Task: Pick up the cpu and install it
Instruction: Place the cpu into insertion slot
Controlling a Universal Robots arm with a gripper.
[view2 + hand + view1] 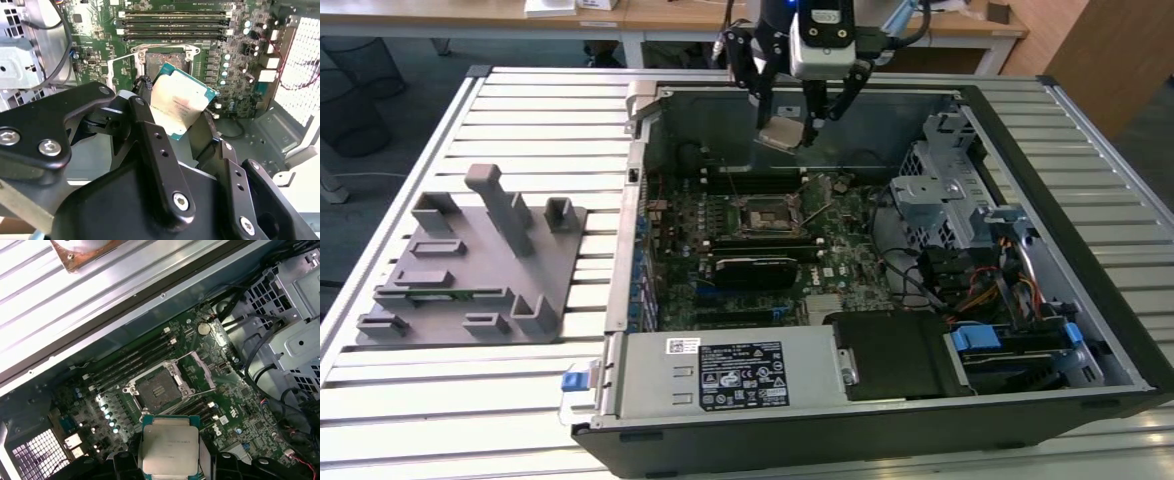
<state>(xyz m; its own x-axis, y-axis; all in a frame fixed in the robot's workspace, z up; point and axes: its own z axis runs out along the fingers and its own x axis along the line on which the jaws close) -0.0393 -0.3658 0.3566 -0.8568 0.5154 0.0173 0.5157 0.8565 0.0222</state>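
My gripper [790, 128] hangs over the far part of the open computer case and is shut on the cpu [785, 132], a flat silvery square with a pale edge. In the second wrist view the cpu [181, 103] sits tilted between the black fingers [150, 132]. The first wrist view has the cpu [170, 445] held above the green motherboard [235, 405]. The socket [762, 213] lies below and nearer than the gripper, its frame open and its bed bare; it also appears as the socket [156, 389] and the socket [162, 61].
A grey plastic fixture [467, 262] with upright posts stands on the slatted table at the exterior view's left. Inside the case are memory slots [172, 27], a drive cage [947, 190], cables [987, 290] and a power supply [727, 372].
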